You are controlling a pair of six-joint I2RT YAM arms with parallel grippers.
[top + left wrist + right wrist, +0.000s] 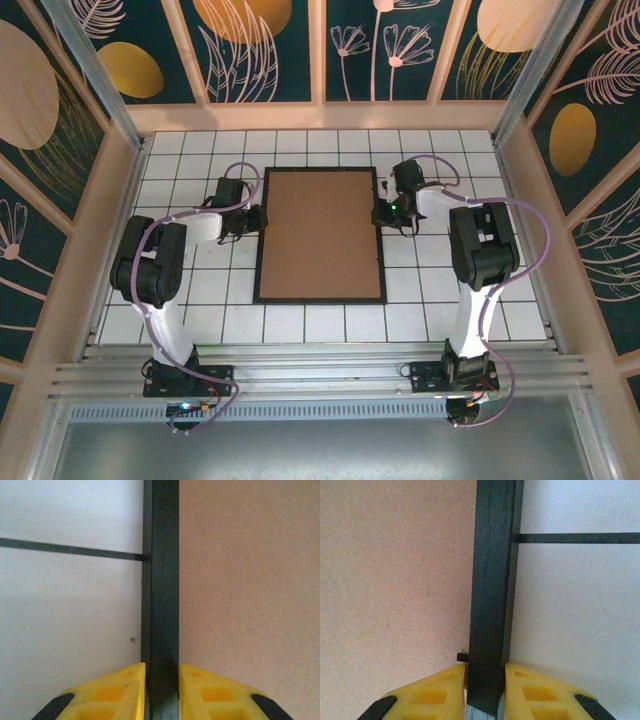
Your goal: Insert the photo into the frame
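As seen from above, the frame (320,298) lies flat in the middle of the white tiled table (210,290), brown backing board (320,232) facing up. The left gripper (256,220) is at its left rim and the right gripper (383,213) at its right rim. Left wrist view: yellow fingers (120,692) stand narrowly apart, pinching the black rim. Right wrist view: yellow fingers (535,692) clamp the rim the same way.

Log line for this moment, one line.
left hand: shut on frame rim | right hand: shut on frame rim | backing: in frame
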